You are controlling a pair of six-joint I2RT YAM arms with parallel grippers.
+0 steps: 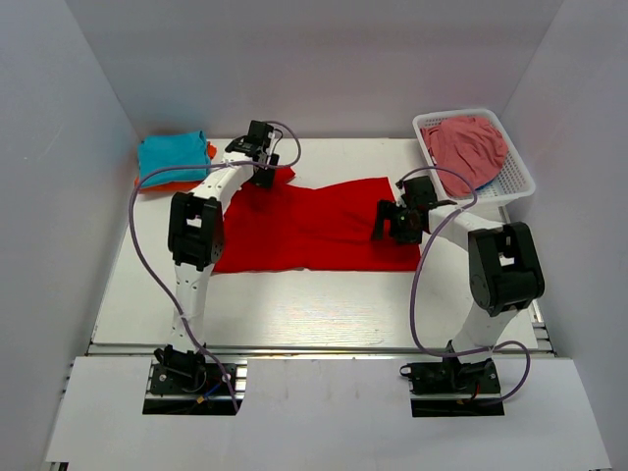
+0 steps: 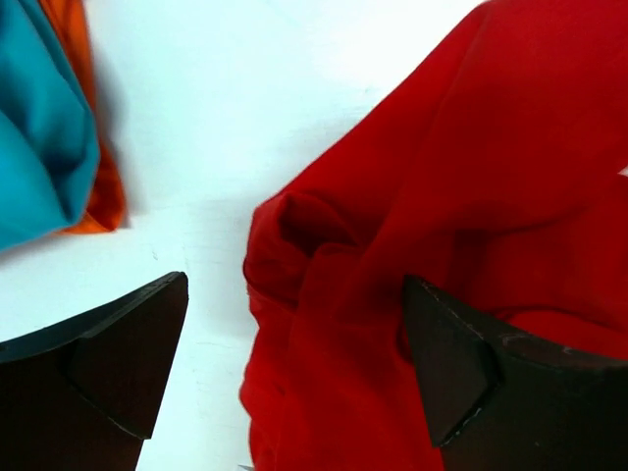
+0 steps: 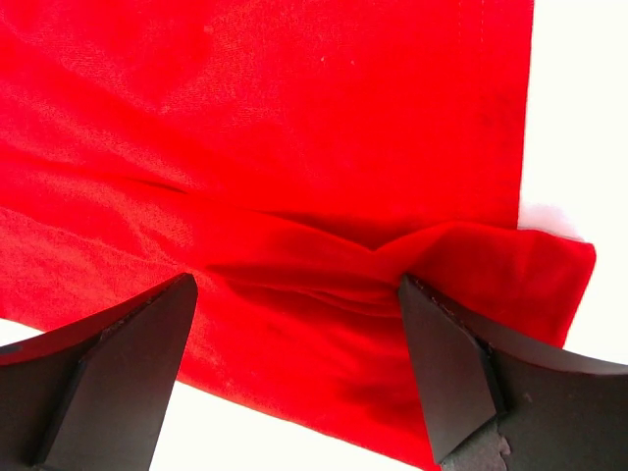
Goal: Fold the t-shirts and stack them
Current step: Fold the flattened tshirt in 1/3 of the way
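Observation:
A bright red t-shirt (image 1: 314, 226) lies spread across the middle of the white table (image 1: 294, 309), partly folded and creased. My left gripper (image 1: 263, 173) hangs open over its bunched far-left corner. In the left wrist view the rumpled red cloth (image 2: 471, 147) lies between and below the open gripper (image 2: 294, 285). My right gripper (image 1: 385, 224) stands open over the shirt's right edge. There a fold of red cloth (image 3: 294, 118) runs between its fingers (image 3: 296, 283), which do not pinch it. A folded teal t-shirt (image 1: 172, 155) lies on an orange one (image 1: 211, 150) at the back left.
A white basket (image 1: 520, 157) at the back right holds a dull pink-red garment (image 1: 466, 145). White walls close in the table on three sides. The teal (image 2: 34, 118) and orange (image 2: 93, 147) stack lies just left of my left gripper.

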